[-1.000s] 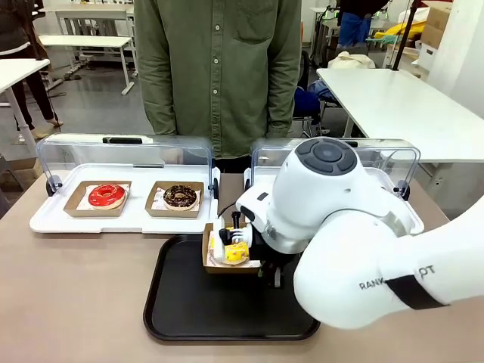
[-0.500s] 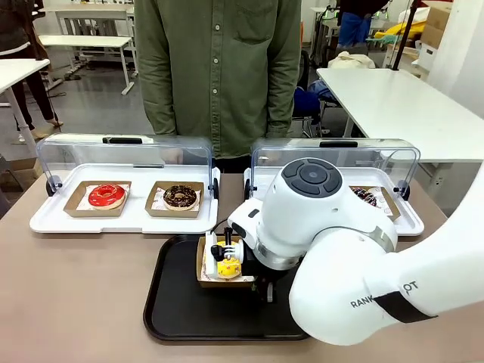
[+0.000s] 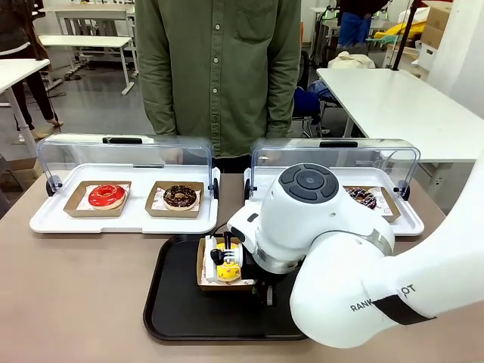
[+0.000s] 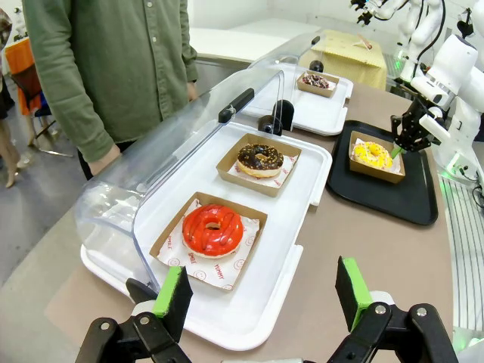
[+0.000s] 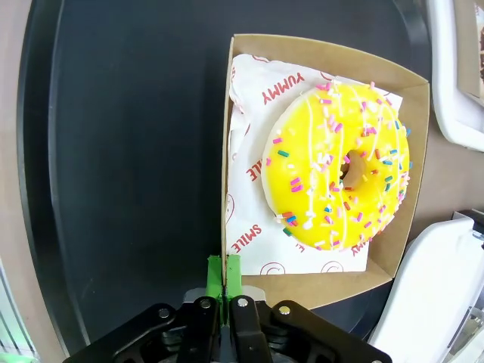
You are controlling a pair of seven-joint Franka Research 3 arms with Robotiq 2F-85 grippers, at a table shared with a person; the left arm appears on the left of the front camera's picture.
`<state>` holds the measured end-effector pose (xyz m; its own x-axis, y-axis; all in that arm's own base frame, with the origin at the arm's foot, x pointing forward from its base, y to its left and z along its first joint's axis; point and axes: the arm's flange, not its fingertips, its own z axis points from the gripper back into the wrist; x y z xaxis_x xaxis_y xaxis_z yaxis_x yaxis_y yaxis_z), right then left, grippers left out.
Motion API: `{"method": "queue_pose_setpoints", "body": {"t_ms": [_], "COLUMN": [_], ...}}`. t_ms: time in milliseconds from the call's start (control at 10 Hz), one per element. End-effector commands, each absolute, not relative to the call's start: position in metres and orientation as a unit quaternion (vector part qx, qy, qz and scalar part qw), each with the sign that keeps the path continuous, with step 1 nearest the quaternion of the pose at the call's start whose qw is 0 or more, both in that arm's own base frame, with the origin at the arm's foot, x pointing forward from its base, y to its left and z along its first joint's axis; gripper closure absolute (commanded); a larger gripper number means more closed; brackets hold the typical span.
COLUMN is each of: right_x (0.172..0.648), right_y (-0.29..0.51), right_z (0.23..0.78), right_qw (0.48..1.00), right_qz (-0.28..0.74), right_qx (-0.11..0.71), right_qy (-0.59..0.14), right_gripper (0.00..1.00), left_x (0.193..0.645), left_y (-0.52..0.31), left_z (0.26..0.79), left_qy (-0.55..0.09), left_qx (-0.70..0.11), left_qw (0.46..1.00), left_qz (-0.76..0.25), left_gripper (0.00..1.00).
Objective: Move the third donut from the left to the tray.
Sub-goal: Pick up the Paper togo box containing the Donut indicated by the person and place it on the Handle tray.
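Front view, centre: the yellow-iced donut (image 3: 225, 263) sits in its small brown cardboard tray (image 3: 221, 284), which rests on the black tray (image 3: 181, 310) in the lower middle of the frame, on the brown worktop (image 3: 76, 287). The right gripper (image 3: 227, 257) stands at the cardboard tray's edge beside the donut. Right wrist view, bottom centre: the jaws of the right gripper (image 5: 224, 281) are pressed together on the thin cardboard wall, green pads (image 5: 215, 276) nearly touching, with the donut (image 5: 338, 175) at right of centre. Left wrist view, bottom edge: the jaws of the left gripper (image 4: 265, 291) stand wide apart, holding nothing, above a white display tray (image 4: 249, 318) carrying a red-iced donut (image 4: 212, 229) and a chocolate donut (image 4: 259, 157). A person in a green shirt (image 3: 219, 68) occupies the upper centre of the front view.
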<state>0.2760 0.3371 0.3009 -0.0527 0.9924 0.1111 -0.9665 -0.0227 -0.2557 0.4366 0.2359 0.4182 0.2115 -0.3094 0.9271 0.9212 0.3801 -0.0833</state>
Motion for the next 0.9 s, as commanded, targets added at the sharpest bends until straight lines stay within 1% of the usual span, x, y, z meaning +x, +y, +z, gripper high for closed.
{"method": "queue_pose_setpoints", "body": {"t_ms": [0, 100, 200, 400, 500, 600, 700, 800], "right_x": [0.235, 0.234, 0.233, 0.224, 0.222, 0.219, 0.217, 0.218], "right_y": [0.282, 0.281, 0.279, 0.274, 0.271, 0.270, 0.269, 0.267], "right_z": [0.289, 0.292, 0.296, 0.313, 0.321, 0.330, 0.340, 0.347], "right_qw": [0.695, 0.691, 0.695, 0.696, 0.701, 0.703, 0.708, 0.711], "right_qz": [0.703, 0.708, 0.703, 0.701, 0.696, 0.695, 0.689, 0.686], "right_qx": [-0.056, -0.051, -0.052, -0.037, -0.038, -0.034, -0.046, -0.043], "right_qy": [-0.139, -0.139, -0.142, -0.152, -0.151, -0.149, -0.148, -0.146], "right_gripper": [0.39, 0.40, 0.00, 0.00, 0.16, 0.06, 0.00, 0.00], "left_x": [0.435, 0.435, 0.435, 0.435, 0.435, 0.435, 0.435, 0.435], "left_y": [0.235, 0.235, 0.235, 0.235, 0.235, 0.235, 0.235, 0.235], "left_z": [0.419, 0.419, 0.419, 0.419, 0.419, 0.419, 0.419, 0.419], "left_qy": [-0.451, -0.451, -0.451, -0.451, -0.451, -0.451, -0.451, -0.451], "left_qx": [-0.337, -0.337, -0.337, -0.337, -0.337, -0.337, -0.337, -0.337], "left_qw": [0.697, 0.697, 0.697, 0.697, 0.697, 0.697, 0.697, 0.697], "left_qz": [-0.444, -0.444, -0.444, -0.444, -0.444, -0.444, -0.444, -0.444], "left_gripper": [0.00, 0.00, 0.00, 0.00, 0.00, 0.00, 0.00, 0.00]}}
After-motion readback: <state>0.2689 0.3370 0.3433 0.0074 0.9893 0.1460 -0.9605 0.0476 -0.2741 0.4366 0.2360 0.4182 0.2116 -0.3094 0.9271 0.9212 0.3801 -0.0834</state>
